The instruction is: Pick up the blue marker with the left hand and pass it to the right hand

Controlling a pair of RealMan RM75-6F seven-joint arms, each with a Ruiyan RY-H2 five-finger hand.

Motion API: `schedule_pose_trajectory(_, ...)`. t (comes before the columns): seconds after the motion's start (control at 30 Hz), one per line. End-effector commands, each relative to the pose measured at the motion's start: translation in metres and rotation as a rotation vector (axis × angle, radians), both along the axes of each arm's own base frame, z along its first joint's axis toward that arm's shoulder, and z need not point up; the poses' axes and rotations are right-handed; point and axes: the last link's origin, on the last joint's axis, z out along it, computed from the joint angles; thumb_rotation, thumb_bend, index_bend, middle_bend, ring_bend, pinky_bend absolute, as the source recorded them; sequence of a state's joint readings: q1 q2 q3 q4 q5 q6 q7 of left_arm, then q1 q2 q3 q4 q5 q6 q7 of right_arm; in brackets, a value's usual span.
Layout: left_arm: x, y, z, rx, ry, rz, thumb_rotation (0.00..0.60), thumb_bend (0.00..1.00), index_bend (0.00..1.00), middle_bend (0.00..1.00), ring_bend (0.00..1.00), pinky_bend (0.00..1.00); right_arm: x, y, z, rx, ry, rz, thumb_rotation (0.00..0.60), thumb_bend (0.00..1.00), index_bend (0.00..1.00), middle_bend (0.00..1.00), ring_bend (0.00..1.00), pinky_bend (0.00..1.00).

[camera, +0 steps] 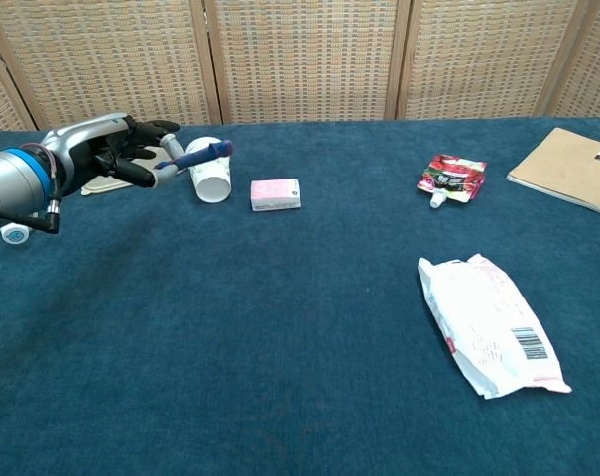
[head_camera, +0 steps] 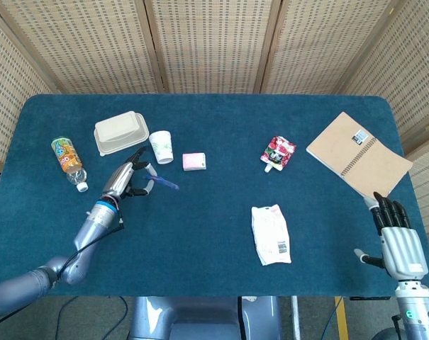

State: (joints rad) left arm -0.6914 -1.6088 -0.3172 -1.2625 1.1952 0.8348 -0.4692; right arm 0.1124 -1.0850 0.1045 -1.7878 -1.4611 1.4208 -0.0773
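Note:
My left hand (head_camera: pixel 129 178) (camera: pixel 121 156) holds the blue marker (head_camera: pixel 162 181) (camera: pixel 202 154) well above the table at the left, in front of the paper cup. The marker's tip points to the right, away from the hand. My right hand (head_camera: pixel 396 239) shows only in the head view, at the table's near right corner, fingers apart and pointing up, holding nothing. It is far from the marker.
Behind the left hand are a beige lidded box (head_camera: pixel 120 132) and a white paper cup (head_camera: pixel 161 146) (camera: pixel 210 170). A drink bottle (head_camera: pixel 67 161) lies at the far left. A pink packet (head_camera: pixel 194 161), red pouch (head_camera: pixel 279 152), white bag (head_camera: pixel 271 234) and notebook (head_camera: pixel 359 157) lie further right.

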Motion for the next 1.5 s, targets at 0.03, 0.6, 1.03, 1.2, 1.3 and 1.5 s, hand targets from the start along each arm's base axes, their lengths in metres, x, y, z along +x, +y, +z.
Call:
schedule_pose_trajectory(0.03, 0.013, -0.014, -0.001, -0.059, -0.126, -0.024, 0.6, 0.49, 0.77, 0.0, 0.0, 0.0, 0.014, -0.015, -0.001, 0.065, -0.059, 0.069, 0.6, 0.0, 0.07, 0.0, 0.0, 0.0)
schedule_pose_trajectory(0.6, 0.077, -0.023, -0.045, -0.214, -0.283, -0.056, 0.6, 0.5, 0.78, 0.0, 0.0, 0.0, 0.105, -0.079, -0.008, 0.262, -0.214, 0.26, 0.6, 0.0, 0.33, 0.0, 0.0, 0.0)
schedule_pose_trajectory(1.03, 0.135, -0.024, -0.059, -0.241, -0.293, -0.108, 0.6, 0.49, 0.78, 0.0, 0.0, 0.0, 0.155, -0.102, -0.033, 0.299, -0.239, 0.337, 0.6, 0.17, 0.46, 0.01, 0.0, 0.0)
schedule_pose_trajectory(1.2, 0.158, -0.025, -0.066, -0.252, -0.302, -0.129, 0.6, 0.49, 0.78, 0.0, 0.0, 0.0, 0.17, -0.102, -0.043, 0.333, -0.264, 0.346, 0.6, 0.21, 0.48, 0.0, 0.0, 0.0)
schedule_pose_trajectory(1.3, 0.166, -0.027, -0.068, -0.261, -0.311, -0.13, 0.6, 0.49, 0.78, 0.0, 0.0, 0.0, 0.177, -0.102, -0.046, 0.335, -0.257, 0.356, 0.6, 0.21, 0.49, 0.0, 0.0, 0.0)
schedule_pose_trajectory(1.5, 0.175, -0.032, -0.073, -0.279, -0.314, -0.134, 0.6, 0.5, 0.78, 0.0, 0.0, 0.0, 0.183, -0.107, -0.052, 0.323, -0.243, 0.363, 0.6, 0.3, 0.51, 0.0, 0.0, 0.0)
